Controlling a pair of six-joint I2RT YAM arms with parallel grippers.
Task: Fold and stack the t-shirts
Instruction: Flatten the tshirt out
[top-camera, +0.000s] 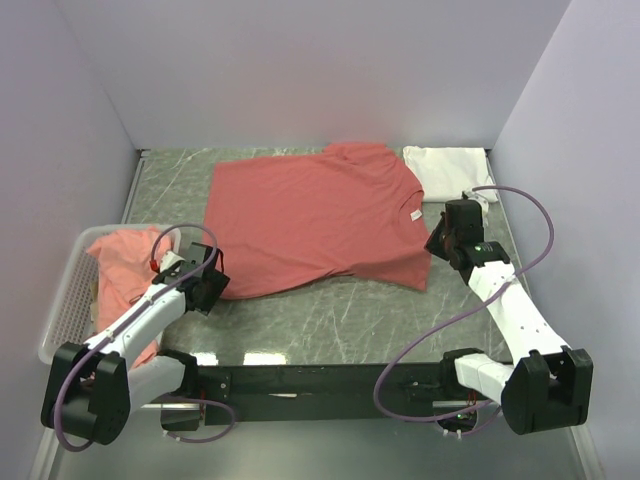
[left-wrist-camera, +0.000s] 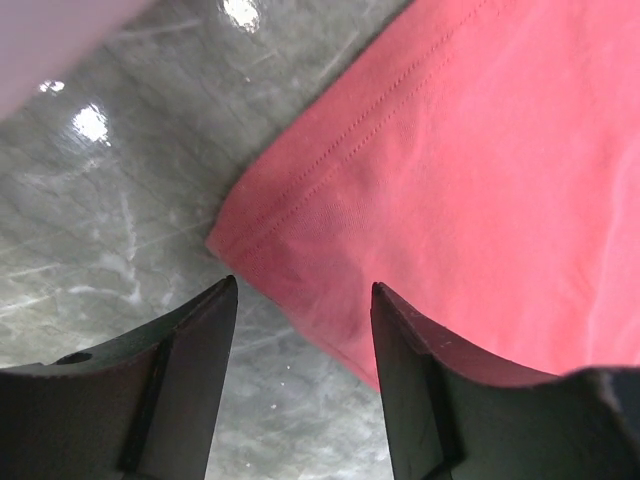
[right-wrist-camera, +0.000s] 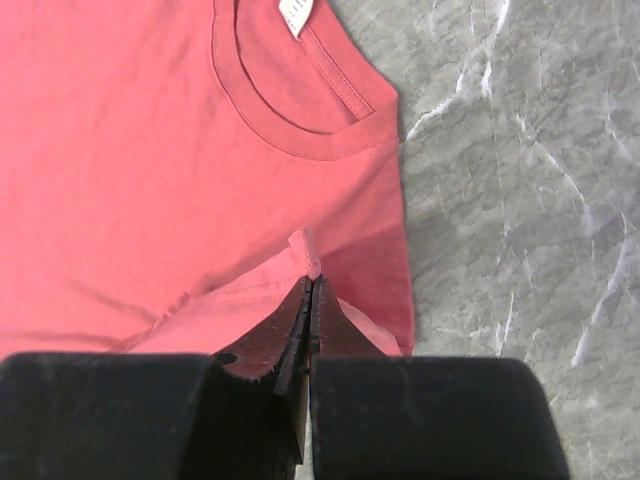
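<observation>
A coral-red t-shirt (top-camera: 315, 220) lies spread flat on the grey marble table (top-camera: 330, 320), its neck with a white label (right-wrist-camera: 294, 15) toward the right. At the shirt's near-left hem corner (left-wrist-camera: 225, 240) my left gripper (top-camera: 213, 283) (left-wrist-camera: 303, 290) is open, its fingers astride the corner just above the table and touching no cloth. My right gripper (top-camera: 437, 245) (right-wrist-camera: 312, 284) is shut on a lifted fold of the sleeve hem (right-wrist-camera: 306, 247) at the shirt's right side. A folded white t-shirt (top-camera: 450, 170) lies at the back right.
A white mesh basket (top-camera: 62, 300) stands at the left table edge with more salmon t-shirts (top-camera: 125, 265) in it, right beside my left arm. Lilac walls close in the table on the left, back and right.
</observation>
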